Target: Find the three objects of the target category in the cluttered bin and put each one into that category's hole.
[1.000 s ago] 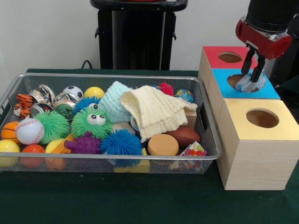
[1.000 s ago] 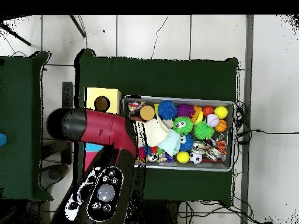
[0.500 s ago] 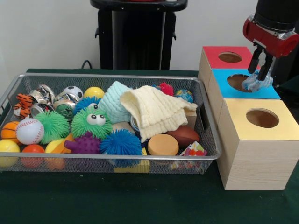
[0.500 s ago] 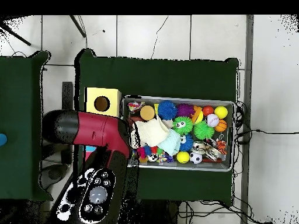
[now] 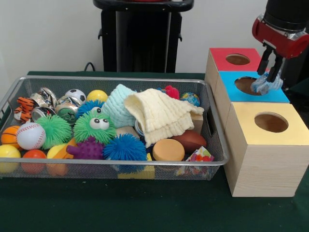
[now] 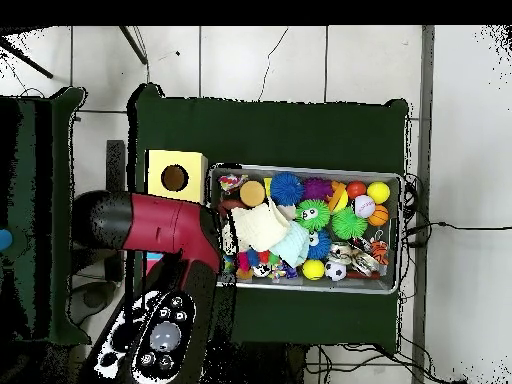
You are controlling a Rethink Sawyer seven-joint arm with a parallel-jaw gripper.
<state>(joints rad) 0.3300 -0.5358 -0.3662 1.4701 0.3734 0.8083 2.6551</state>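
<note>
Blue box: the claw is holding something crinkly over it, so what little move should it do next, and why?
Probably slide a bit toward the blue box's hole, then let go. The gripper is shut on a crinkly wad that hangs over the hole's right rim, not its middle, so dropping now might leave it on the blue top.

I counted three boxes: red-topped box (image 5: 235, 58), blue-topped box (image 5: 251, 86), yellow-topped box (image 5: 268, 147); one round hole each, so three holes. One mesh bin (image 5: 58, 81). In it I saw five spiky balls: two green, one with eyes (image 5: 95, 126) and one plain (image 5: 53, 130), two blue (image 5: 125, 148) and (image 5: 87, 107), one purple (image 5: 87, 149). Two cloths: cream cloth (image 5: 161, 115), mint cloth (image 5: 117, 104). One baseball (image 5: 30, 136), one soccer ball (image 5: 75, 94), one brown football (image 5: 190, 140), one tan disc (image 5: 168, 150). Three plain yellow balls. My claw (image 5: 269, 67) was one, and it held one crinkled clear wad (image 5: 264, 85). The rest was too buried to count.
</note>
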